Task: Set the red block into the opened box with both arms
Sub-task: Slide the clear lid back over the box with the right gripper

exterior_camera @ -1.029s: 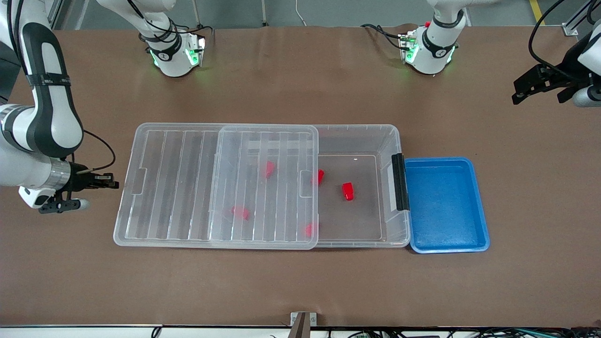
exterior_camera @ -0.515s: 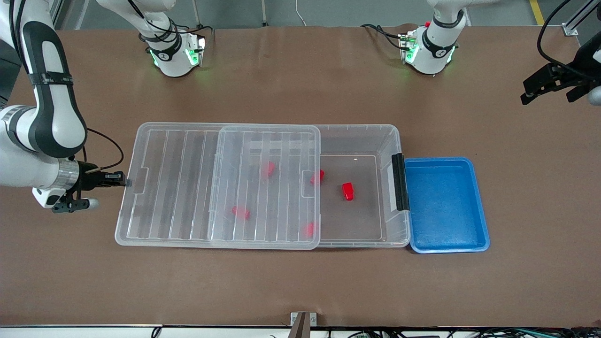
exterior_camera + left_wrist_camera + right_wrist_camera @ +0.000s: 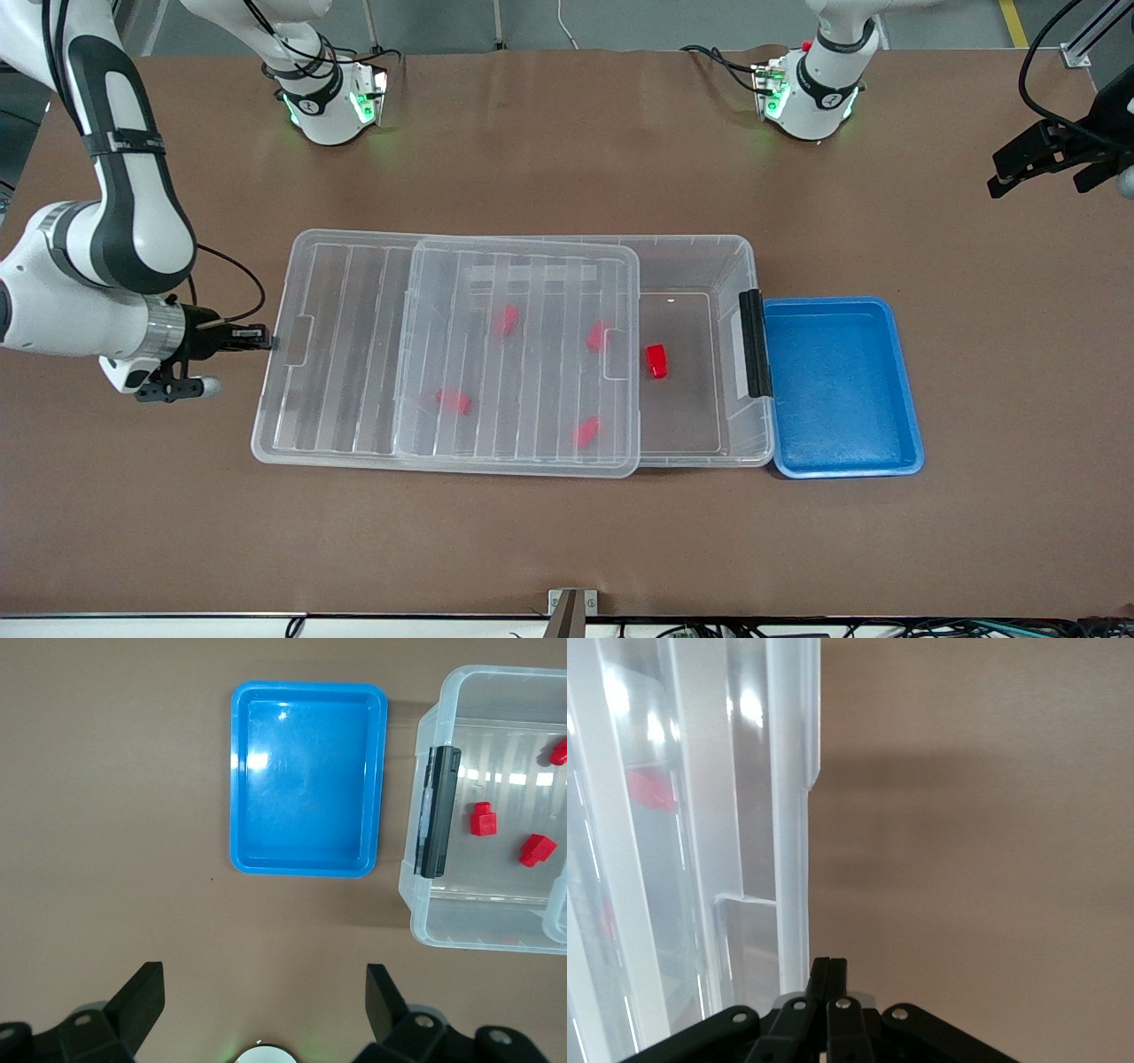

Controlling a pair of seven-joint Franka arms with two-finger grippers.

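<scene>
The clear box [image 3: 749, 266] lies mid-table with its ribbed lid [image 3: 337, 354] slid partway over it. The lid overhangs the box toward the right arm's end. One red block [image 3: 656, 361] lies in the uncovered part, near the black latch [image 3: 756, 344]. Several more red blocks show through the lid, one of them [image 3: 506, 320]. My right gripper [image 3: 264, 339] is shut, its tips against the lid's end edge [image 3: 793, 815]. My left gripper [image 3: 1054, 164] hangs open and empty over bare table at the left arm's end, with fingers [image 3: 142, 997] spread wide.
A blue tray [image 3: 842, 387] sits empty against the box's latch end, also in the left wrist view [image 3: 308, 780]. The two arm bases stand along the table edge farthest from the front camera. Brown table surrounds the box.
The right gripper has pushed the lid toward the left arm's end, so it covers more of the box and another red block. The left gripper has drifted slightly outward.
</scene>
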